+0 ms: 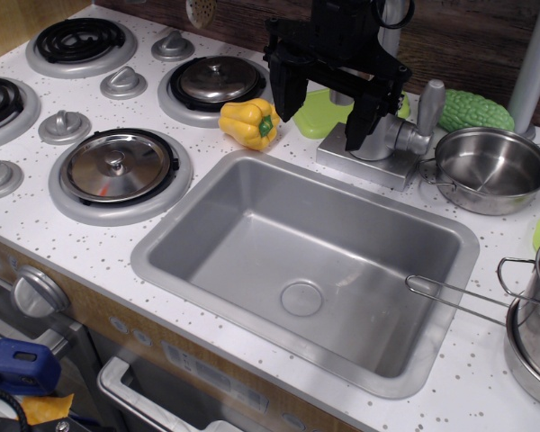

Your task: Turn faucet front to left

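The faucet point(384, 137) stands behind the sink's point(207, 238) back rim on a rectangular base plate point(364, 165). Its lever handle point(429, 103) sticks up on the right. Its grey spout pipe point(393, 16) rises behind the arm, and the top of the curve is out of view. My black gripper point(321, 126) hangs in front of and just left of the faucet body. It is open and holds nothing. The right finger point(358, 133) is against or just in front of the faucet body; I cannot tell if they touch. The left finger point(286, 99) is near the yellow pepper.
A yellow pepper point(249, 123) lies left of the gripper, with a green plate point(322, 115) behind it. A silver pan point(491, 168) and a green bumpy vegetable point(475, 110) sit right of the faucet. A grey pole point(538, 63) stands far right. Lidded burners point(119, 166) are left, pots point(533, 315) right.
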`<state>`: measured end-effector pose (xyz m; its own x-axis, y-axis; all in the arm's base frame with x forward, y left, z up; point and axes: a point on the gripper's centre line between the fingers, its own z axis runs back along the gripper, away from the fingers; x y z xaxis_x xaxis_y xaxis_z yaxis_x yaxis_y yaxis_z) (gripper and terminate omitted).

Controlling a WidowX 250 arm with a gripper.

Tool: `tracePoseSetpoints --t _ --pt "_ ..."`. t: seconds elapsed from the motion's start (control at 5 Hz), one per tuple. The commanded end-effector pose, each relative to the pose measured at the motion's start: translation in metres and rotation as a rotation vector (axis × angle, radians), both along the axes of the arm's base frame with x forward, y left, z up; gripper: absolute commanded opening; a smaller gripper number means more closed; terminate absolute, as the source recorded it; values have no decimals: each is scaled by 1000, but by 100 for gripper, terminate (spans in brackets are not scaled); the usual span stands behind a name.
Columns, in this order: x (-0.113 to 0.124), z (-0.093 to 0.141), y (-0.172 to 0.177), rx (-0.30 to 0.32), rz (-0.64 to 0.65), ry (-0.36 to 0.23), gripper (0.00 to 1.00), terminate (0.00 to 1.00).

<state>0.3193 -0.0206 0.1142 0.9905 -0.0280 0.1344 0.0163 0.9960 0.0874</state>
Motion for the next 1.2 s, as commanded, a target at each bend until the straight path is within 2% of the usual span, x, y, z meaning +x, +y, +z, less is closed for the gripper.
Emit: tracePoseSetpoints --t 0.0,0.2,0.6,0.8,1.0 --pt "0 0 0 0 0 0 100 0" --pt "-7 0 -15 20 45 -27 100 0" --pt "-7 4 -39 -2 61 -114 100 0" --pt "-1 9 -49 12 45 -133 100 0" --pt "9 14 -53 45 1 -178 100 0"
